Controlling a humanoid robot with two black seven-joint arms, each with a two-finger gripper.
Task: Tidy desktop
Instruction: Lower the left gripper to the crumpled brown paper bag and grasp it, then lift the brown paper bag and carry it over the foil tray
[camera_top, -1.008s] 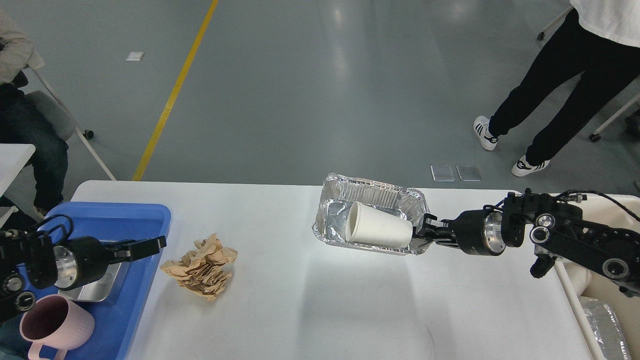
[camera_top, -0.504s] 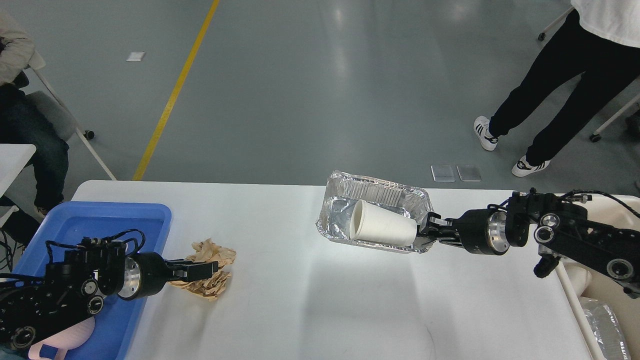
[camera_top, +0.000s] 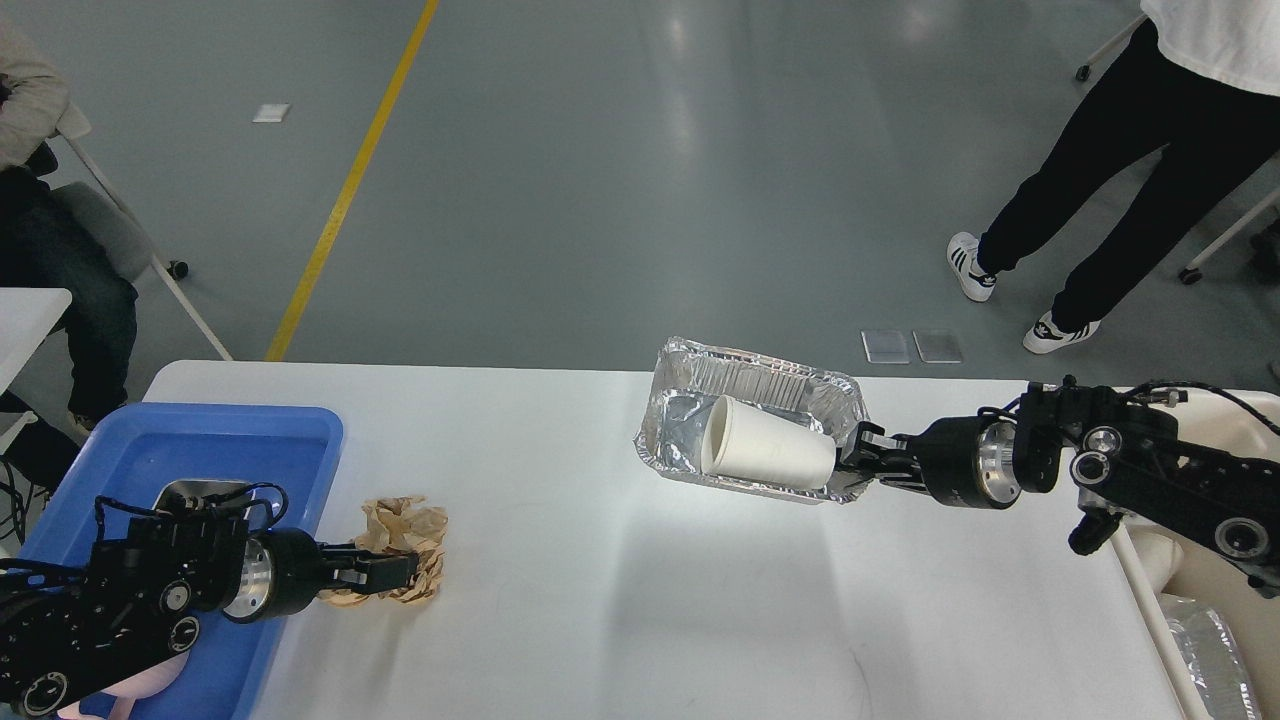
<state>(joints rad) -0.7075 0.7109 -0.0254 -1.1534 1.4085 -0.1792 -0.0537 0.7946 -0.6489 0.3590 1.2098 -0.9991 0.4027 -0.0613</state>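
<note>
The white desktop (camera_top: 620, 610) fills the lower view. My right gripper (camera_top: 862, 462) is shut on the right rim of a crumpled foil tray (camera_top: 760, 385) and holds it tilted well above the desktop. A white paper cup (camera_top: 765, 452) lies on its side inside the tray. My left gripper (camera_top: 385, 575) is low over the desktop's left part, shut on the near side of a crumpled brown paper wad (camera_top: 405, 530).
A blue plastic tray (camera_top: 290, 425) sits at the left edge with a small metal dish (camera_top: 195, 490) in it, partly behind my left arm. A cream bin (camera_top: 1200, 585) stands off the right edge. People stand and sit beyond the table.
My left arm swung right from over the blue tray to the paper wad and closed on it, squeezing and shifting it left. The right gripper carried the foil tray slightly right.
</note>
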